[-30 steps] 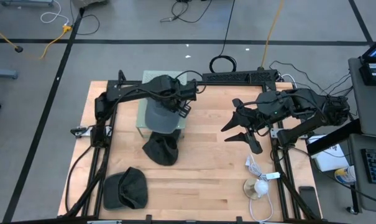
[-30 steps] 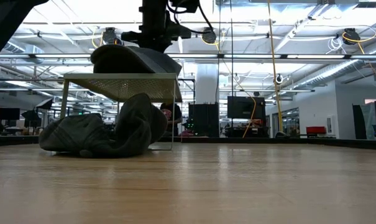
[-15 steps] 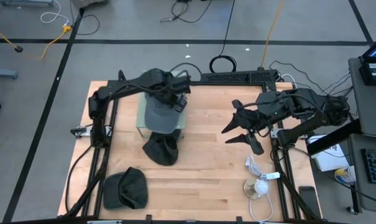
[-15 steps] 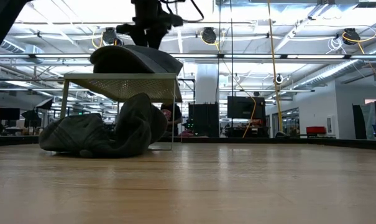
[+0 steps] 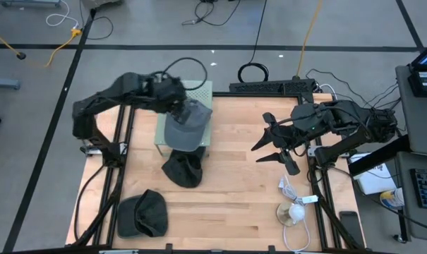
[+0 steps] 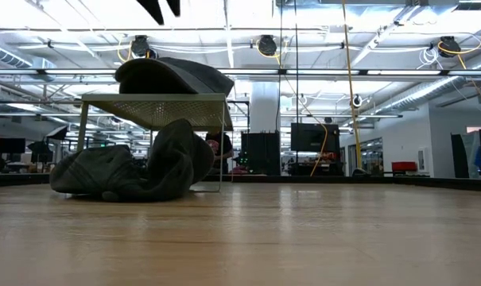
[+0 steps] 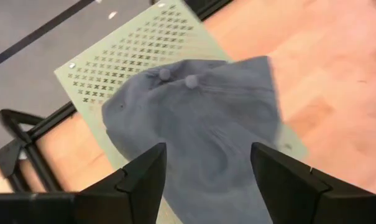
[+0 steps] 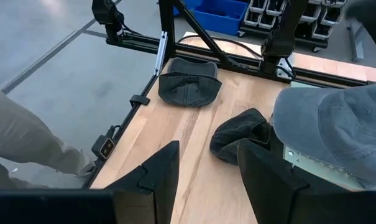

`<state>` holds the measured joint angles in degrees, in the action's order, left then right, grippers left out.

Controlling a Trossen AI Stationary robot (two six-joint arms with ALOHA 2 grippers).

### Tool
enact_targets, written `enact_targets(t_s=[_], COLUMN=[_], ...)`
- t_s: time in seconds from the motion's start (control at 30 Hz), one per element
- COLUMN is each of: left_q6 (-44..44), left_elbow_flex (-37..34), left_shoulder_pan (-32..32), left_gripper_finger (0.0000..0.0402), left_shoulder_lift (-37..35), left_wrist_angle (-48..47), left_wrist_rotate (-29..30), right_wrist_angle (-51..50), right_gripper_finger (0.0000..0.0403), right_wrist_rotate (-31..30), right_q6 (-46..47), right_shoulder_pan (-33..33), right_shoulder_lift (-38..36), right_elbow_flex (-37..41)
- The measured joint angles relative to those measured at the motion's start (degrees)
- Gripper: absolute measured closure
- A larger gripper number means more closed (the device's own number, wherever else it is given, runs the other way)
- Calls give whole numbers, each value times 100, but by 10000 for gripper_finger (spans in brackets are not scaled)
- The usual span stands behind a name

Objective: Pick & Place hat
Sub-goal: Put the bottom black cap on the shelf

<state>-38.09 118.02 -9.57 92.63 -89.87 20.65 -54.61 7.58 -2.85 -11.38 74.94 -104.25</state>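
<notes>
A grey hat (image 5: 186,129) lies crown up on a pale green perforated stand (image 5: 204,90) at the table's far middle; the low view shows the hat (image 6: 172,76) resting on the stand's top (image 6: 153,100). My left gripper (image 7: 206,180) hangs open above the hat, clear of it, with its fingertips (image 6: 162,7) well over it. A dark crumpled hat (image 5: 183,170) lies on the table against the stand's near side. A dark cap (image 5: 142,212) lies at the near left. My right gripper (image 5: 273,144) waits open at the table's right.
Cables and a small round white object (image 5: 292,212) lie at the near right corner. A person's trouser leg (image 8: 26,143) shows beside the table's near edge. Bare wood (image 5: 234,190) lies between the stand and my right arm.
My left gripper has opened and let go of the grey hat, then risen and drawn back toward the table's far left. The grey hat stays where it was on the stand. My right arm has kept still.
</notes>
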Motion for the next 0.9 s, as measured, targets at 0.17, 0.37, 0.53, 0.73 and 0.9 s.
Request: enact_targets(t_s=[0.17, 0.37, 0.53, 0.73, 0.9], left_q6=[-157, -683, -1296, -2352, -3077], left_elbow_flex=[-55, -542, -1010, -1544, -1974], left_shoulder_pan=[759, 2166, 3102, 4027, 4749], left_gripper_finger=[160, 160, 160, 160, 160], left_shoulder_lift=[-510, -1010, -1110, -1109, -1105], left_wrist_angle=[-1, 161, 132, -10, -11], left_wrist_rotate=[408, 1266, 1303, 893, 588], right_wrist_angle=[2, 27, 122, 859, 1720], right_gripper_finger=[245, 245, 245, 245, 245], right_wrist_rotate=[0, 0, -14, -24, -5], right_q6=[-2, 0, 7, 197, 393], right_shoulder_pan=[0, 0, 2, 0, 0], right_shoulder_lift=[0, 0, 0, -22, -31], right_elbow_flex=[0, 1, 0, 350, 899])
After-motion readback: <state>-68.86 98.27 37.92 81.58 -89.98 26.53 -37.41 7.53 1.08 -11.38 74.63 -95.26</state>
